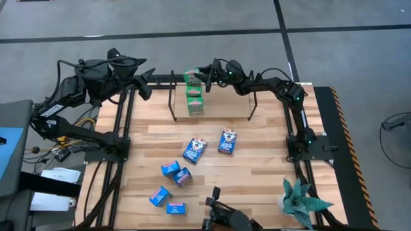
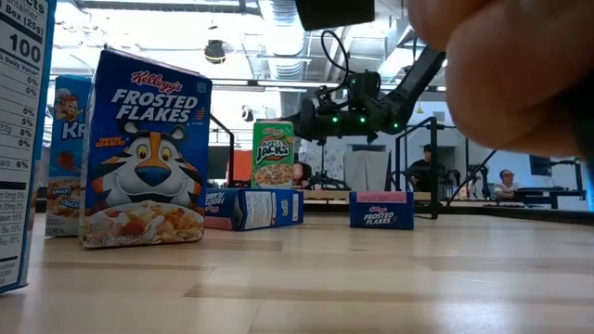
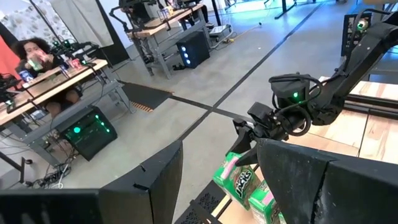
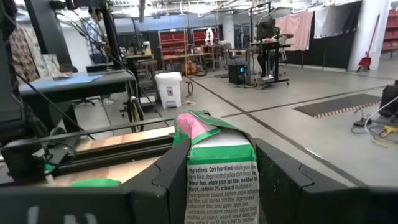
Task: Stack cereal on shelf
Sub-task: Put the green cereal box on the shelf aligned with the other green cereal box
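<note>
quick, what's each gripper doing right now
Left gripper: fingers open, holding nothing, at the table's far left edge.
Right gripper: closed on a small green cardboard cereal box above the wooden shelf.

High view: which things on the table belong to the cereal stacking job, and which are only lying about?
Belong to the job:
- green cereal boxes on the shelf
- the right tool, closed on the top green box
- Frosted Flakes boxes
- light blue boxes

Only lying about:
- potted plant
- the left tool, waiting open at the table's far left corner
</note>
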